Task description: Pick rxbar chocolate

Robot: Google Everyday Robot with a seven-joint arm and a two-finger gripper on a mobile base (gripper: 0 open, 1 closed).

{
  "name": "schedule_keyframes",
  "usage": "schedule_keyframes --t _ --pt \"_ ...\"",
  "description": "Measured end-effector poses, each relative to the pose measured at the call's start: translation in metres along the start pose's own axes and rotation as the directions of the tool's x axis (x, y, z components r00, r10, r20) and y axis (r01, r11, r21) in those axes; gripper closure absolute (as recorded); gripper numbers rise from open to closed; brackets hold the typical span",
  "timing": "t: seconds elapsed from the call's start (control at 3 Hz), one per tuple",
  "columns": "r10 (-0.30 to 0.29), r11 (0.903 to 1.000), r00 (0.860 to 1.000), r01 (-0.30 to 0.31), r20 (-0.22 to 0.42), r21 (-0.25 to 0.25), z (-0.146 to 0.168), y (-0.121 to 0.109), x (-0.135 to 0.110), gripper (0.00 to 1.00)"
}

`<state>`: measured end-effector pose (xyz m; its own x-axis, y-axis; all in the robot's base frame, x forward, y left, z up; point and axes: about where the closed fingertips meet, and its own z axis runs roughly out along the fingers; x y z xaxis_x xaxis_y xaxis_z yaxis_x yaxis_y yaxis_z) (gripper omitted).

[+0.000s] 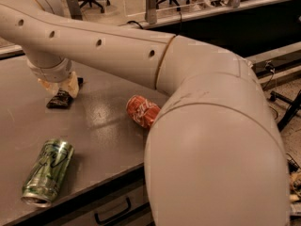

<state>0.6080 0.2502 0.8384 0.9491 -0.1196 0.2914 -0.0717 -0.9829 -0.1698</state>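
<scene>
The rxbar chocolate [59, 100], a small flat bar in a dark wrapper, lies on the grey table [103, 121] at the back left. My gripper [59, 86] hangs from the wrist over the bar's middle and touches or nearly touches it. The bar's middle is hidden under the gripper. The bar rests on the table surface.
A red soda can [142, 111] lies on its side mid-table, close against my large cream arm [207, 126]. A green can [48, 172] lies on its side near the front left edge. Drawers sit below the table front; office chairs stand behind.
</scene>
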Motion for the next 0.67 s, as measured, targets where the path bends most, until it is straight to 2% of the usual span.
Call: schedule_keyframes --t 0.33,0.67 --pt "0.007 1.0000 1.000 -0.007 0.010 -0.001 0.0016 0.0005 0.0001 1.00" --pt "0.007 1.0000 1.000 -0.007 0.010 -0.001 0.0001 0.0002 0.0006 1.00"
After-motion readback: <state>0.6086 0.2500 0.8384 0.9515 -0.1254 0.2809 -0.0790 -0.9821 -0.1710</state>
